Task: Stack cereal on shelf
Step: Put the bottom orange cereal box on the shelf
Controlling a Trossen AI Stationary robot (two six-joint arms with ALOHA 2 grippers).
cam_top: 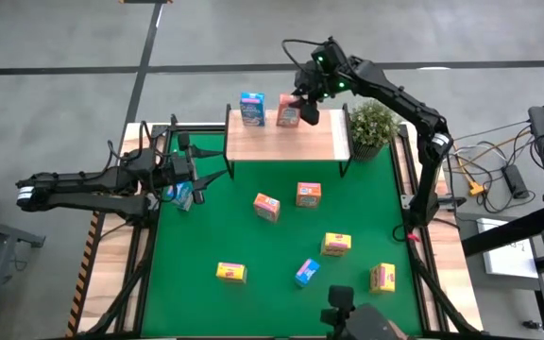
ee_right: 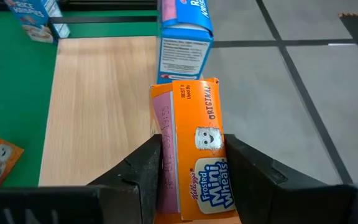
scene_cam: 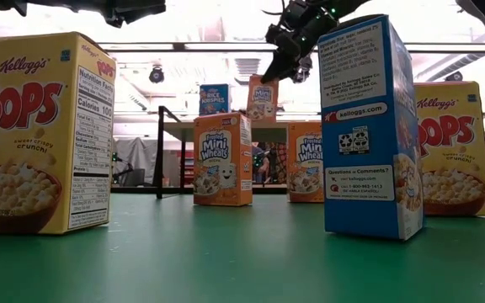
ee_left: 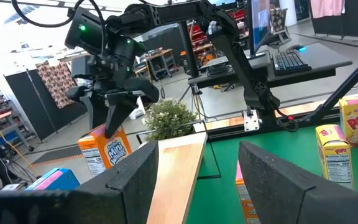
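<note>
We're clamping the right gripper (ee_right: pixel 191 168) on an orange-red cereal box (ee_right: pixel 191 149) w/ jaws narrowed round its sides, holding it upright over the shelf (cam_top: pixel 286 140) beside the blue box (cam_top: pixel 251 109) to seat it, left gripper (cam_top: pixel 192 175) open, waiting nearby.

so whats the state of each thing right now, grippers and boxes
right gripper: around the orange Mini-Wheats box on the shelf
left gripper: open, at the mat's left edge
blue Rice Krispies box: upright on the shelf
blue box: upright on the mat
</note>
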